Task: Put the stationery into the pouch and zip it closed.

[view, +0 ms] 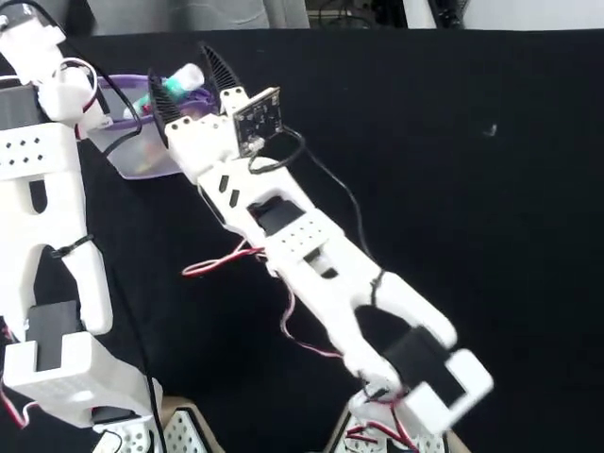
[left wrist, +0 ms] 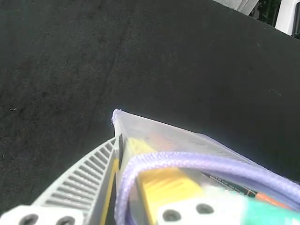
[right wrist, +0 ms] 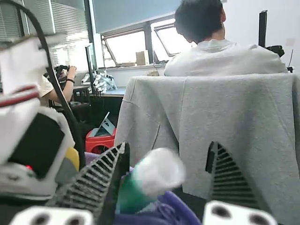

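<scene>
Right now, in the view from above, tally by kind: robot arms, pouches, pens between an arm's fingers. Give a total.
Robot arms: 2
Pouch: 1
Green-and-white pen: 1
Total: 4

open clear pouch (view: pixel 142 153) holds stationery (left wrist: pixel 164 185), green-white pen (view: pixel 179 82) poking out.

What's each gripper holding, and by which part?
The left gripper grips the pouch by its open zipper rim; right gripper, jaws open around the marker, holds nothing.
</scene>
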